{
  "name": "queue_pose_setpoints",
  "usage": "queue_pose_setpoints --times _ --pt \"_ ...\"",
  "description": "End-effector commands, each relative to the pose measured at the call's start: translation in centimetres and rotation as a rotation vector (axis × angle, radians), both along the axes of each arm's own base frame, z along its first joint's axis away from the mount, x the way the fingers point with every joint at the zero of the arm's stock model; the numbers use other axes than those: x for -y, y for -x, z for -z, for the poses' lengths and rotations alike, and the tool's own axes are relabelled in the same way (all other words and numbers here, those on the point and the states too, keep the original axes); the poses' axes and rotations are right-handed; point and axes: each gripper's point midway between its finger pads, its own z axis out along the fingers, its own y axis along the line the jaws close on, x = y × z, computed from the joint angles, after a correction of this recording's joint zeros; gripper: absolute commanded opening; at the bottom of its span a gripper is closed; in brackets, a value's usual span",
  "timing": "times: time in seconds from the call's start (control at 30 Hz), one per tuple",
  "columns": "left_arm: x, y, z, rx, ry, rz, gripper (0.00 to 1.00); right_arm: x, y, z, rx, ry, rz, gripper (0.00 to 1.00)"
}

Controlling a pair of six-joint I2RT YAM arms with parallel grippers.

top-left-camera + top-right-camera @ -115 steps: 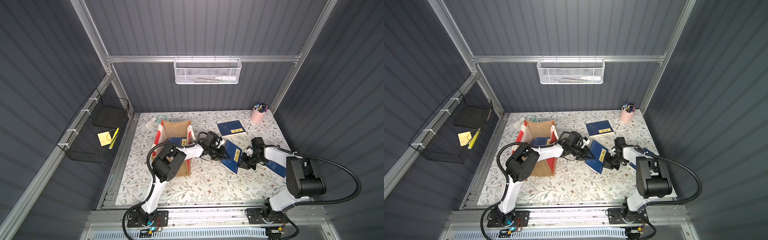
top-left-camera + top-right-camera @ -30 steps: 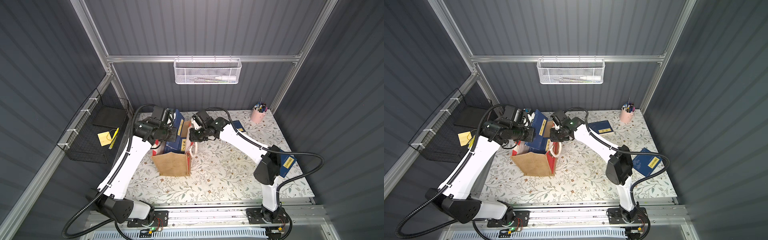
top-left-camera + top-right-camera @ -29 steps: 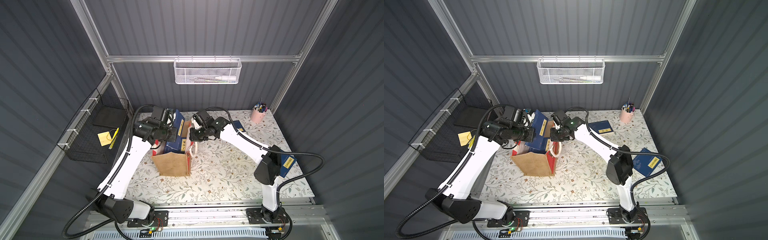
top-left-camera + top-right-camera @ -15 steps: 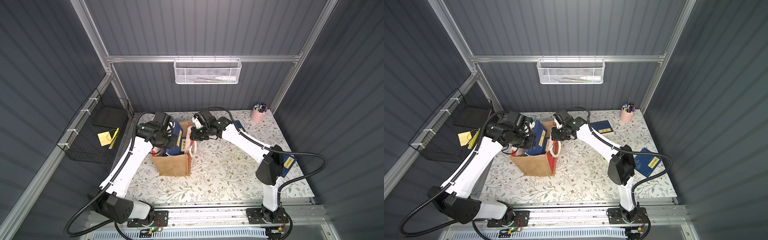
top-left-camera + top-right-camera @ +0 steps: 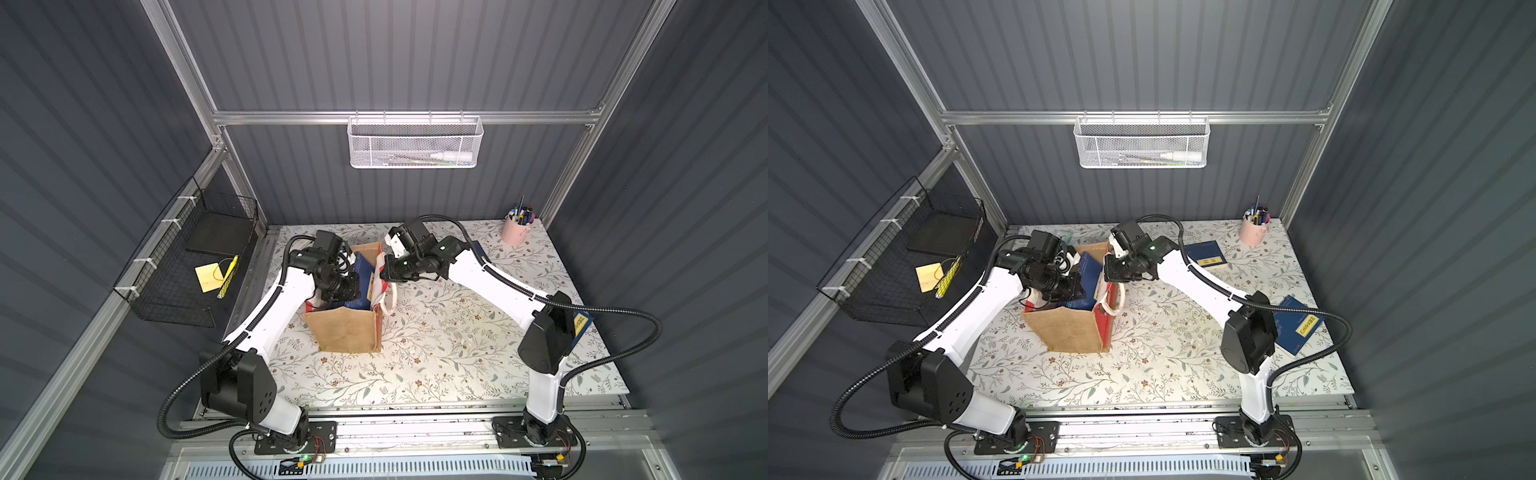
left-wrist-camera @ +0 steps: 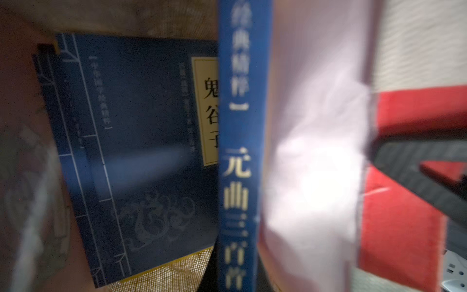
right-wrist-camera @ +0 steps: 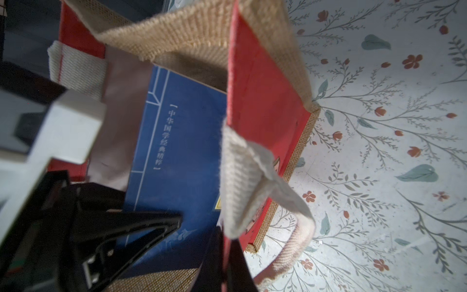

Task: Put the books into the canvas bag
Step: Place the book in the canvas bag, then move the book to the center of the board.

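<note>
The canvas bag (image 5: 345,332) stands upright left of the table's middle, tan with red side panels, in both top views. My left gripper (image 5: 353,286) reaches into its mouth, shut on the spine of a navy book (image 6: 237,177) that stands on edge inside. Another navy book (image 6: 141,151) with a yellow label lies flat on the bag's floor. My right gripper (image 7: 226,268) is shut on the top edge of the bag's red side panel (image 7: 262,101), beside a white loop handle (image 7: 252,177). Two more navy books lie on the table, one at the back (image 5: 1206,254) and one at the right (image 5: 1298,324).
A pink pen cup (image 5: 515,232) stands in the back right corner. A white mesh basket (image 5: 413,143) hangs on the back wall. A black wire basket (image 5: 187,266) on the left wall holds a yellow sticky note (image 5: 206,276).
My left gripper has come down with the navy book, which now sits lower in the bag. The right gripper has moved up to the bag's right rim.
</note>
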Motion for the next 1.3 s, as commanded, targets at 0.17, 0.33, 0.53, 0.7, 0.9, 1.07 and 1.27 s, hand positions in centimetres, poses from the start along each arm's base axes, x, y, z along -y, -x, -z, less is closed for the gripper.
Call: queue_pose_setpoints --times 0.17,0.33,0.53,0.7,0.9,1.07,1.27 --pt "-4.7 -0.1 3.0 -0.041 -0.213 -0.067 0.40 0.4 0.2 -1.7 0.015 -0.038 -0.017 0.07" --pt "-5.6 -1.0 -1.5 0.071 -0.252 -0.081 0.59 0.5 -0.2 -2.4 0.031 -0.045 -0.017 0.08" --pt "-6.4 -1.9 -7.1 0.205 -0.282 -0.081 0.71 1.3 -0.6 -3.6 0.052 -0.054 -0.009 0.12" --pt "-5.8 -2.2 -9.4 0.253 -0.242 -0.081 0.70 2.2 -1.0 -4.6 0.076 -0.059 0.000 0.22" --pt "-2.6 -4.2 -10.7 0.276 -0.058 -0.085 0.61 6.5 -2.8 -5.0 0.093 -0.034 0.068 0.40" --pt "3.1 -6.7 -12.1 0.307 -0.003 0.009 0.56 12.8 -5.4 -2.0 0.064 0.033 0.200 0.45" --pt "11.0 -8.7 -11.6 0.341 0.010 0.143 0.56 21.0 -9.5 2.4 0.029 0.195 0.359 0.53"
